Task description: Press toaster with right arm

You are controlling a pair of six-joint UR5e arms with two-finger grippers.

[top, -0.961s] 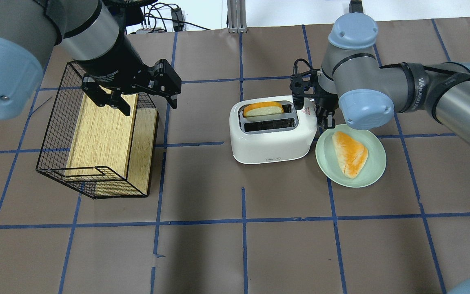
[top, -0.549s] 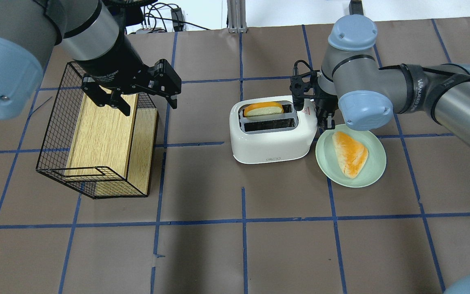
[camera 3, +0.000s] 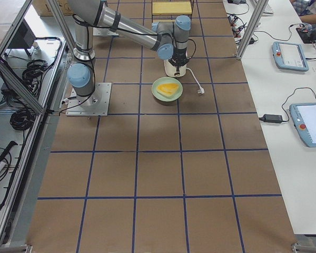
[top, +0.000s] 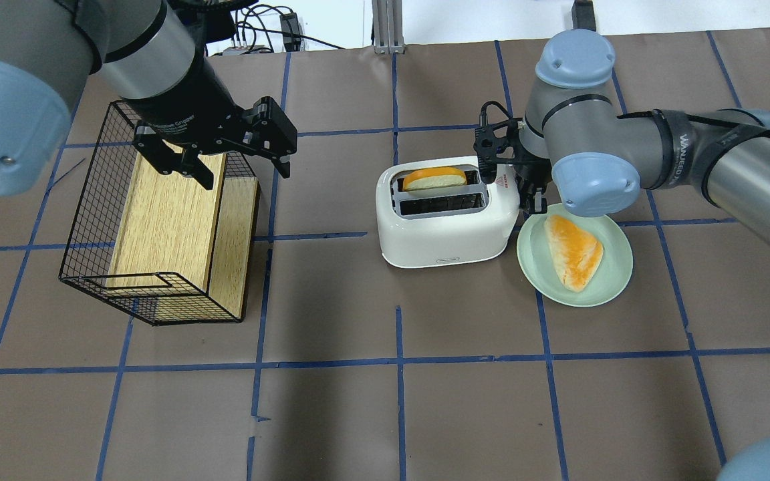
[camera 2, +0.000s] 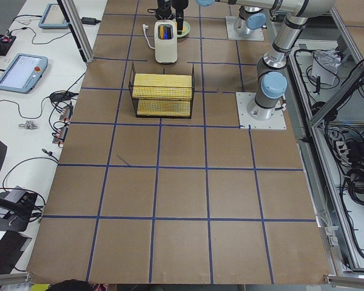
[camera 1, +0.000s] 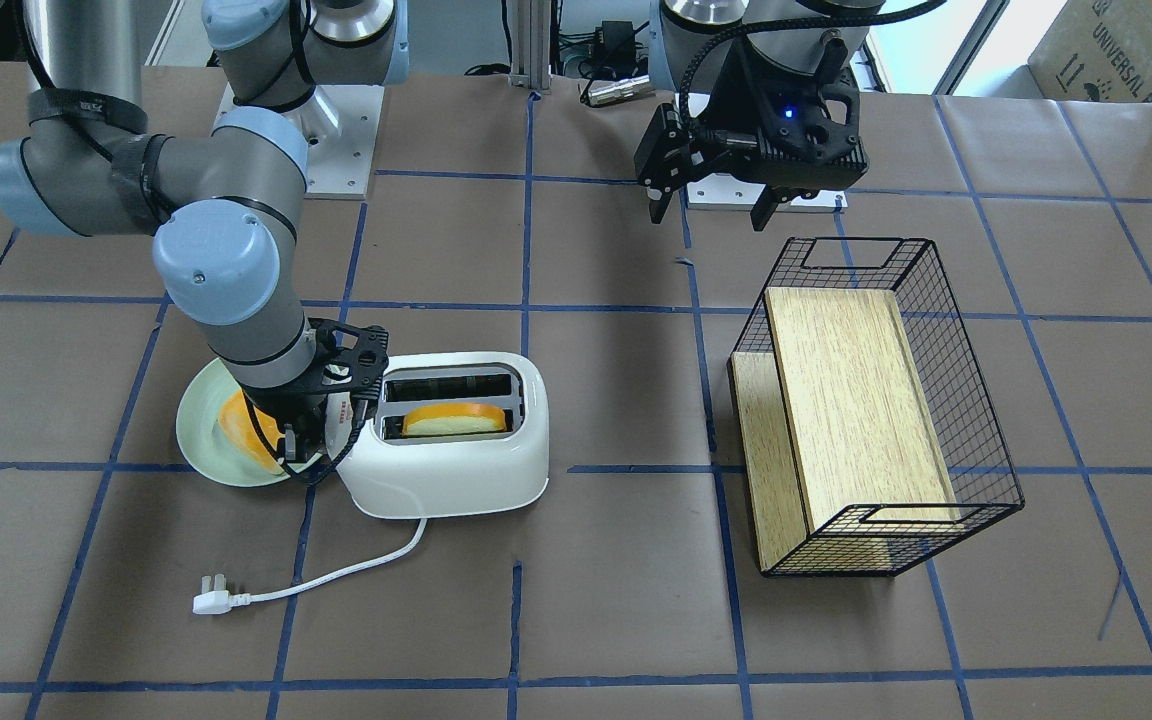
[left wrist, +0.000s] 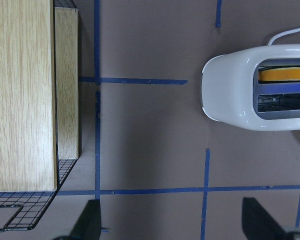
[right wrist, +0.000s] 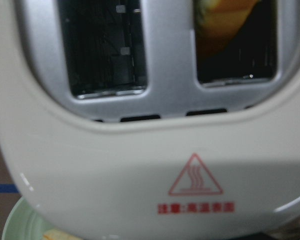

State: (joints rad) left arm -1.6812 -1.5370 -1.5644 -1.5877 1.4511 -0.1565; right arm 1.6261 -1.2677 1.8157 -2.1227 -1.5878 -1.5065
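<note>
Two-slot white toaster, bread in one slot, right claw beside, state unclear.

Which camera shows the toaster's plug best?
The front-facing view: the plug lies loose on the table, cord trailing to the toaster. Exterior right shows it tiny; the left wrist only some cord; elsewhere it's unclear or hidden.

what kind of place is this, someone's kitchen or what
Probably a robotics lab, not a kitchen: the toaster sits on a tape-gridded table, with a teach pendant on the white side bench.
</note>
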